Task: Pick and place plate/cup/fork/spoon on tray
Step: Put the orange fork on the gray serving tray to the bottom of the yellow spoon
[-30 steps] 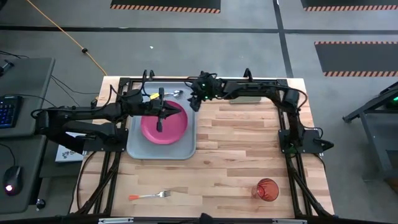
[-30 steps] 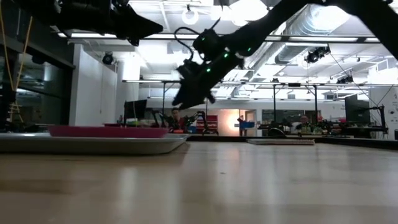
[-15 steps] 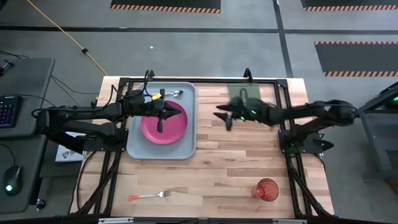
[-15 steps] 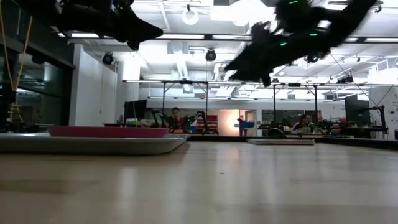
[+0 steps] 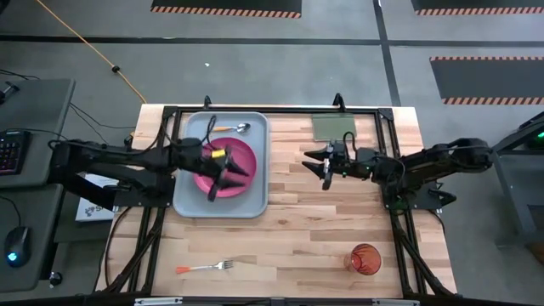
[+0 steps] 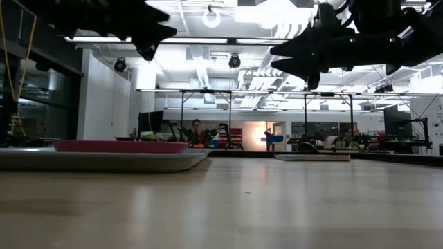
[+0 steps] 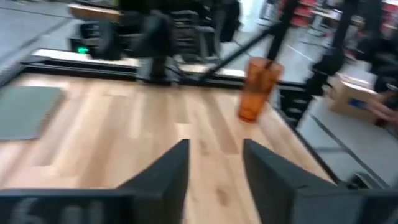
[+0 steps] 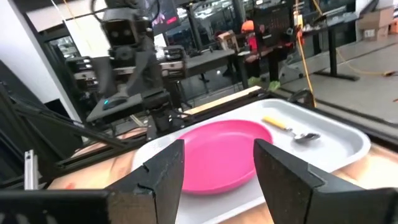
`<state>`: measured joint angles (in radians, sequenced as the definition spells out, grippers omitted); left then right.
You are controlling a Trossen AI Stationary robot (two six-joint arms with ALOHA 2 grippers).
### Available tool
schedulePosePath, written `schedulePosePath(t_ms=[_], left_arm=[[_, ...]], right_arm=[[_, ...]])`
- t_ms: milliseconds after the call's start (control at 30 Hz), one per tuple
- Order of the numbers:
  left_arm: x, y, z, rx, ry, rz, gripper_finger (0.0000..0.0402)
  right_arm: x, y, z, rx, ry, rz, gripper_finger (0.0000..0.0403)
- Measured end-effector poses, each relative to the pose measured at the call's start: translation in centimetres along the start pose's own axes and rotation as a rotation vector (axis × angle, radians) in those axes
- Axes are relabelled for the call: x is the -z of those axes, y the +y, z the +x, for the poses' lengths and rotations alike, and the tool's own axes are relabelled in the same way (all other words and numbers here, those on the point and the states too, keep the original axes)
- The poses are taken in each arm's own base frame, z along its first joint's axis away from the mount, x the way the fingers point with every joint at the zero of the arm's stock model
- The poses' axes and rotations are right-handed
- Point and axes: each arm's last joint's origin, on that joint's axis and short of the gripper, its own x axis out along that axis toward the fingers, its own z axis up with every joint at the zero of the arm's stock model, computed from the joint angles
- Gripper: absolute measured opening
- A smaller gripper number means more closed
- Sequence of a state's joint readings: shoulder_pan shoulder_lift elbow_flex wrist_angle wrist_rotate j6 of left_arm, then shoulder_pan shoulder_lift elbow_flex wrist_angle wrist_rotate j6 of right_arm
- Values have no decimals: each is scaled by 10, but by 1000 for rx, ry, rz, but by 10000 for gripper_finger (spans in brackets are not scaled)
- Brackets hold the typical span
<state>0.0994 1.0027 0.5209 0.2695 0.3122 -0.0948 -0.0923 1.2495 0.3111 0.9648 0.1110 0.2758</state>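
Note:
The magenta plate (image 5: 238, 161) lies flat in the blue-grey tray (image 5: 191, 200) at the table's left. The spoon (image 5: 229, 128) lies on the tray floor at its far end, beside the plate (image 8: 224, 152). The red-handled fork (image 5: 204, 268) lies on the wood near the front edge, and the red-orange cup (image 5: 365, 259) stands upright at the near right. My left gripper (image 5: 231, 182) hovers open above the plate with nothing between its fingers (image 7: 214, 162). My right gripper (image 5: 314, 172) hangs open above the table's middle, right of the tray, its fingers empty (image 8: 217, 165).
A flat green rectangle (image 5: 334, 127) lies at the far right of the table. Bare wood runs between the tray and the cup. People and workbenches show in the room beyond the table's far edge.
My right gripper has swung from above the tray's far right corner toward the table's right, out over the middle of the wood. My left gripper has shifted a little toward the near edge above the plate, and its fingers have spread open. Plate and spoon have stayed put.

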Motion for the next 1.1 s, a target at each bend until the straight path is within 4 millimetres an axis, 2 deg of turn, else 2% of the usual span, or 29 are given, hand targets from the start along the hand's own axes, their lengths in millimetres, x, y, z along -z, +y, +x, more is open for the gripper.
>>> schedulePosePath(t_ms=[167,300,467,667,900,1100], left_arm=[[-7,-34,6,51,132,-21,233],[-3,-66,5,-27,376,-66,265],[16,-107,3,-76,574,-236,267],[58,-149,13,-133,773,-370,262],[109,-182,29,-180,967,-490,262],[128,-206,43,-166,1023,-495,262]], right_arm=[[2,7,-1,4,3,16,181],[4,12,-2,-2,10,14,181],[7,15,-2,14,22,10,181],[8,14,-2,19,30,9,181],[9,14,-2,23,44,6,181],[9,14,-2,23,43,5,181]])
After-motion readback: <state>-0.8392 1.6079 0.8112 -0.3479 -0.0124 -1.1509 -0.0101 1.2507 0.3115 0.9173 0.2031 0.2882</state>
